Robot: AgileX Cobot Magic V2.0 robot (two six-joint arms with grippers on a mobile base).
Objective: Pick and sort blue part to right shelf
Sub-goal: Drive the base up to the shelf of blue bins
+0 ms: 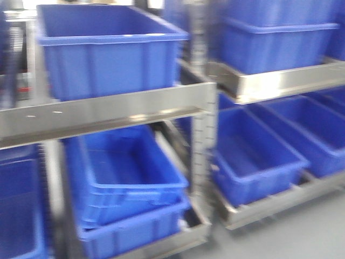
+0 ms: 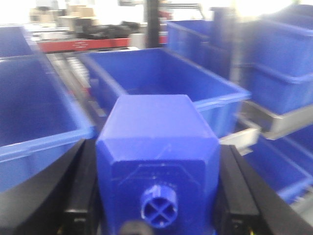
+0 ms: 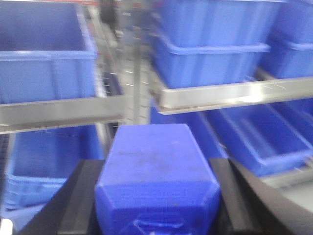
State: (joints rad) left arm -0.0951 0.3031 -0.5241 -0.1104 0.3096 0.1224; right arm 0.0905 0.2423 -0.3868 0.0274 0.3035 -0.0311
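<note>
**Front view.** The picture is blurred. A left rack (image 1: 108, 113) and a right rack (image 1: 280, 81), both steel, stand side by side. Each carries blue bins on an upper and a lower level. The grey floor (image 1: 302, 226) shows below the right rack.

**Left wrist view.** My left pincer (image 2: 156, 147) is pinching a squat blue block (image 2: 157, 122), with one black finger (image 2: 80, 191) against each flank. The end of the block nearest the camera bears a small round stud (image 2: 159, 205) with a moulded cross. Straight ahead of the pincer stands an open bin (image 2: 161, 73). A second bin (image 2: 29, 107) lies ahead to its left. Stacked bins (image 2: 279, 58) sit ahead to its right.

**Right wrist view.** My right pincer (image 3: 156, 169) is pinching the blue part (image 3: 154, 152), with dark fingers (image 3: 80, 196) touching both flanks. The part's sloped shoulders and the edge of its wide cap show at the near end, cut by the frame. The part hangs clear of the racks. An upper-left bin (image 3: 44, 58) is ahead and to the pincer's left. An upper-right bin (image 3: 215, 58) is ahead and to its right, resting on a steel rail (image 3: 234, 95). A lower bin (image 3: 259, 142) sits beneath that rail.
</note>
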